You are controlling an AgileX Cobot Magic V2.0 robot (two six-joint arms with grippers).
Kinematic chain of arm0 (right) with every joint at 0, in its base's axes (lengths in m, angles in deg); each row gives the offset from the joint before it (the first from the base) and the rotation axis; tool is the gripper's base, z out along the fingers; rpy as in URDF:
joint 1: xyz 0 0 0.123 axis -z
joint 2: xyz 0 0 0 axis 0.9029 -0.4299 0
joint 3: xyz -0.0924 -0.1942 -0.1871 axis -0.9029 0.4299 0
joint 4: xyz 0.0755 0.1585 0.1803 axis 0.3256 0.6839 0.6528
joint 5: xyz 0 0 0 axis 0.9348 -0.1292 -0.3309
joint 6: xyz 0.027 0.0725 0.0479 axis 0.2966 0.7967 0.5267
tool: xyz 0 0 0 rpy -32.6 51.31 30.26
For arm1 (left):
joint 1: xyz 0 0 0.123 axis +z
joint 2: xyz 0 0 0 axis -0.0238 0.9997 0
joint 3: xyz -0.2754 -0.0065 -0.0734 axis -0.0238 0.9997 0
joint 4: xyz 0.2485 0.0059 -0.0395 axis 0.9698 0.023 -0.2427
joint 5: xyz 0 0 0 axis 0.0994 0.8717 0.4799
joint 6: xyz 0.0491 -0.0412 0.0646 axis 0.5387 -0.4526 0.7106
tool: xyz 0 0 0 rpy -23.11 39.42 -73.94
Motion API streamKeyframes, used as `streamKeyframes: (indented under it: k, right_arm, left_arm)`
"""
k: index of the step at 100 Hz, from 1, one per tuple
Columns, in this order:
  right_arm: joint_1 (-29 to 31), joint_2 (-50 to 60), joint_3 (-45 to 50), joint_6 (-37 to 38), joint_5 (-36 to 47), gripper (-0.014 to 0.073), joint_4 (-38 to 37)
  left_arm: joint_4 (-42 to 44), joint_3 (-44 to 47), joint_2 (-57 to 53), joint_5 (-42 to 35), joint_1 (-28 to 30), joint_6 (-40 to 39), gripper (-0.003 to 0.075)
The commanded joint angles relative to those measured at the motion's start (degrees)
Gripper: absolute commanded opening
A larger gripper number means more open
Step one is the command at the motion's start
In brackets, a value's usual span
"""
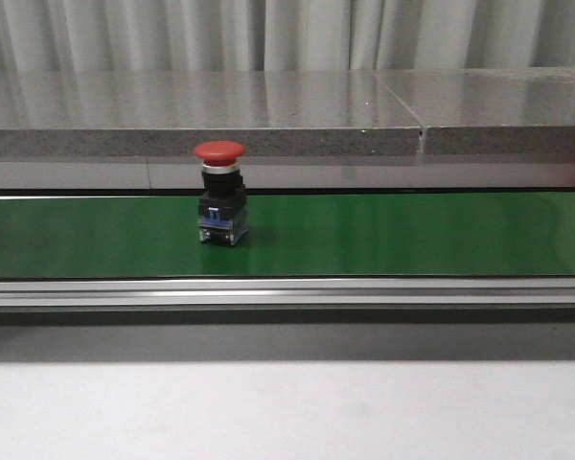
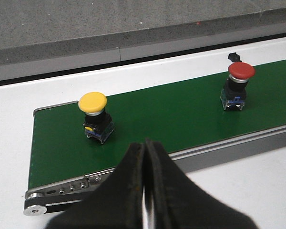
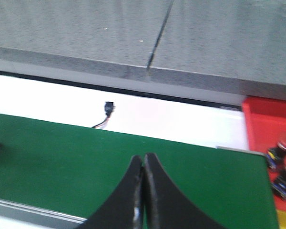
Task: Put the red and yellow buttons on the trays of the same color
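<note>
A red button (image 1: 220,191) with a black and blue base stands upright on the green conveyor belt (image 1: 393,235), left of centre. The left wrist view shows this red button (image 2: 238,86) and a yellow button (image 2: 95,116) nearer the belt's end, both upright. My left gripper (image 2: 146,143) is shut and empty, over the belt's near rail, apart from both. My right gripper (image 3: 143,158) is shut and empty above the belt. A red tray (image 3: 271,121) past the belt's end holds two red buttons (image 3: 282,149). The edge of a yellow tray is in view.
A grey stone ledge (image 1: 268,110) runs behind the belt. A silver rail (image 1: 287,290) edges the belt's near side, with white table (image 1: 287,412) in front. A small black connector with wires (image 3: 108,109) lies on the white surface behind the belt.
</note>
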Motion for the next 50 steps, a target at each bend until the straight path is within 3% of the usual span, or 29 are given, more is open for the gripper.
streamKeyframes:
  k: [1, 34, 41, 50]
  right_arm:
    - [-2.21, -4.41, -4.87, -0.49, 2.36, -0.0065, -0.74]
    - [-12.32, -23.85, -20.25, -0.49, -7.22, -0.0035, -0.74]
    - [-14.21, -27.77, -23.36, -0.95, -8.51, 0.0057, -0.74]
    - [-16.23, -32.24, -27.04, -1.19, -9.91, 0.0266, -0.67]
  left_arm:
    - [-0.46, -1.37, 0.39, -3.91, -0.46, -0.71, -0.0021]
    - [-0.46, -1.37, 0.39, -4.12, -0.46, -0.71, -0.0021]
    - [-0.46, -1.37, 0.39, -4.12, -0.46, -0.71, -0.0021]
    - [-0.46, -1.37, 0.39, -4.12, -0.46, -0.71, -0.0021]
